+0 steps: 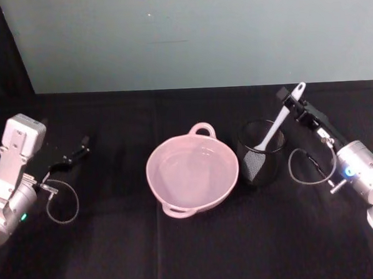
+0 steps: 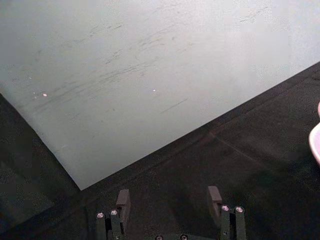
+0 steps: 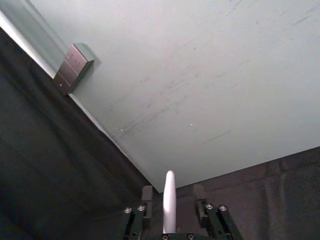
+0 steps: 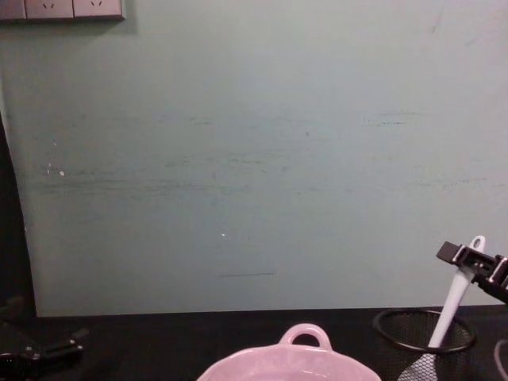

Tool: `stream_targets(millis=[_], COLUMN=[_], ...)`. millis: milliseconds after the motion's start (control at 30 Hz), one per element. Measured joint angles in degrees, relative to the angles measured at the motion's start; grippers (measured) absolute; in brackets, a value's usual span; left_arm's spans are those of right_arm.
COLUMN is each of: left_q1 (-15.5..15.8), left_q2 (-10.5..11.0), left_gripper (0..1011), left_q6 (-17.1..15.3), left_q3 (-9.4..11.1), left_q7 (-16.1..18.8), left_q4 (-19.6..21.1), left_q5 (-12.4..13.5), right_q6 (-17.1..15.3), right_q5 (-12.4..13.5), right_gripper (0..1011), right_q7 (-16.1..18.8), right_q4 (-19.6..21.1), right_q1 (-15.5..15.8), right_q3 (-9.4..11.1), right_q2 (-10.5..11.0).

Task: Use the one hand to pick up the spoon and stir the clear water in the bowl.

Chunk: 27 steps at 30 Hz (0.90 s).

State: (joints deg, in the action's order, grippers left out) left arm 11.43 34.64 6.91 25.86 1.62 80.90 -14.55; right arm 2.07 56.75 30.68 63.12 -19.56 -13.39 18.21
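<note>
My left pincer (image 2: pixel 168 196) is idling wide open over the left of the desk (image 1: pixel 180 252). The bowl (image 1: pixel 152 182) is sitting mid-desk, holding the clear water (image 1: pixel 191 167). Just right of it, the spoon (image 1: pixel 275 130) is standing blade-down in a black mesh cup (image 1: pixel 266 166), its handle leaning far-right. My right pincer (image 1: pixel 292 101) is straddling the handle's top, spread and not yet gripping (gaps on both sides). I am judging this the pick-up step: next calls for closing, lifting clear of the cup, then carrying left.
</note>
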Motion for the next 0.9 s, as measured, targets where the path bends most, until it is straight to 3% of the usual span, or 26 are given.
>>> stream_targets(millis=[233, 467, 700, 900], left_q1=[0.00, 0.00, 0.00, 0.00], left_q2=[0.00, 0.00, 0.00, 0.00], left_gripper=[1011, 1011, 1011, 1011], left_q6=[0.00, 0.00, 0.00, 0.00], left_q3=[0.00, 0.00, 0.00, 0.00], left_q7=[0.00, 0.00, 0.00, 0.00], left_q4=[0.00, 0.00, 0.00, 0.00], left_q5=[0.00, 0.00, 0.00, 0.00], right_q6=[-1.01, -1.56, -1.21, -0.76], right_q5=[1.02, 1.48, 1.03, -3.38], right_gripper=[321, 122, 112, 112], right_q7=[1.39, 1.60, 0.34, -2.12], right_q4=[-2.61, -1.94, 2.12, 8.57], right_q1=[-2.22, -2.56, -1.33, -0.23], right_q3=[-0.01, -0.21, -0.61, -2.58], right_q2=[-0.07, 0.12, 1.35, 4.28])
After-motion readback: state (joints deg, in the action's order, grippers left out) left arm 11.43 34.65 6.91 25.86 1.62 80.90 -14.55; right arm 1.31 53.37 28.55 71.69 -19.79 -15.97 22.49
